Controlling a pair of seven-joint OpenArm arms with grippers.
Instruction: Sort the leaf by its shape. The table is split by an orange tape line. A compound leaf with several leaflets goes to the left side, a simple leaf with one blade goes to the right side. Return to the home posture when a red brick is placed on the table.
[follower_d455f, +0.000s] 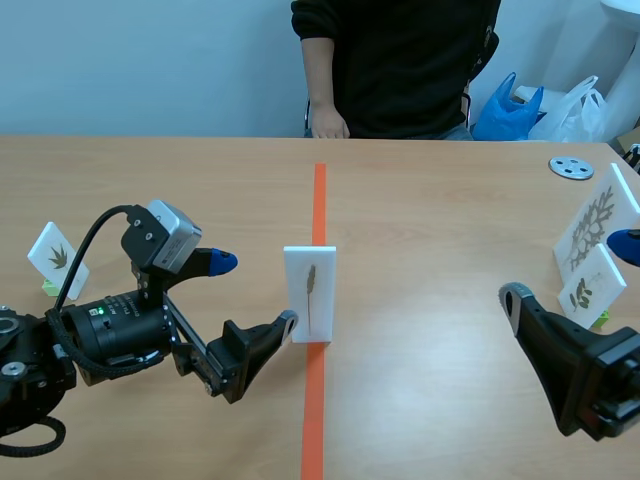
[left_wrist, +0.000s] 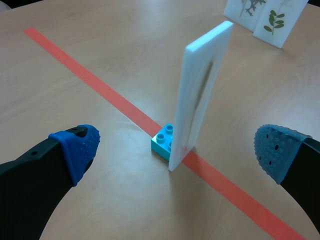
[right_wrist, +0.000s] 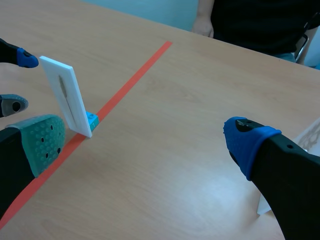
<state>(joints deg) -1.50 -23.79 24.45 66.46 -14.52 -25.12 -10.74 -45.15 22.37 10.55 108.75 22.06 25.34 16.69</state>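
1. Left gripper (follower_d455f: 255, 292) lies low over the left half of the wooden table (follower_d455f: 450, 200). Its thick black fingers are spread wide with nothing between them, and the left wrist view shows both dotted pads (left_wrist: 80, 147) to be blue.
2. Behind that arm, near the table's left edge, a small white card (follower_d455f: 57, 258) stands tilted on a green base. It bears a dark leaf with several narrow leaflets.
3. At the middle, the tall card (follower_d455f: 310, 293), a flat, stiff white rectangle, stands upright on the orange tape line (follower_d455f: 319, 200). On its face is a slender brown leaf (follower_d455f: 311, 285) with one narrow blade.
4. In the scene view the lower left finger looks to be at the tall card's edge. The left wrist view shows the card ahead of the open fingers and clear of both pads.
5. Only the wrist views show the tall card's foot, a turquoise studded brick (left_wrist: 162, 141) sitting on the tape. From the scene camera the card hides it.
6. The right gripper (follower_d455f: 570, 270) hovers over the right half, well apart from the tall card, its fingers wide open and bare. The right wrist view shows one pad grey-green and the other blue.
7. Beyond it stand a large card (follower_d455f: 597, 222) with a pale, much-branched leaf and a smaller card (follower_d455f: 592, 287) with a sprig of oval leaflets.
8. A grey perforated disc (follower_d455f: 571, 167) lies near the far right edge, and a person (follower_d455f: 400, 60) in black sits across the table.
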